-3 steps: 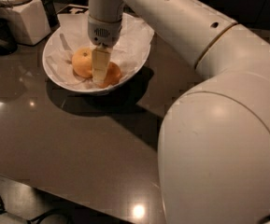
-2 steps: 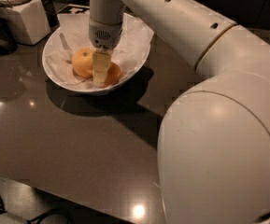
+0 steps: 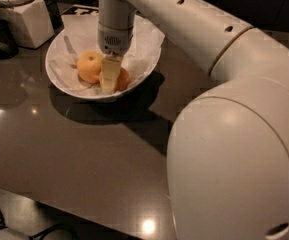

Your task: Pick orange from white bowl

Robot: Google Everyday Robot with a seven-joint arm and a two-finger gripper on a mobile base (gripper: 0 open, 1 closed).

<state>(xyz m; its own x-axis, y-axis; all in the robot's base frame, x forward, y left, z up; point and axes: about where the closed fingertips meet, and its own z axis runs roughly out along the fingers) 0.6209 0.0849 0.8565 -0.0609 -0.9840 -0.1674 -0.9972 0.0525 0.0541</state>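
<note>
As the arm hangs over the table (image 3: 59, 149), the gripper (image 3: 110, 82) sits low inside the bowl (image 3: 54, 76), right at the orange (image 3: 124, 79) and covering part of it. The orange lies on paper beside a paler fruit (image 3: 89, 66). Whether the gripper holds the orange cannot be told.

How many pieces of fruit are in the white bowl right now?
2. A paler fruit lies left in the white bowl; the orange sits right of it, partly behind the hand. More could be hidden.
</note>
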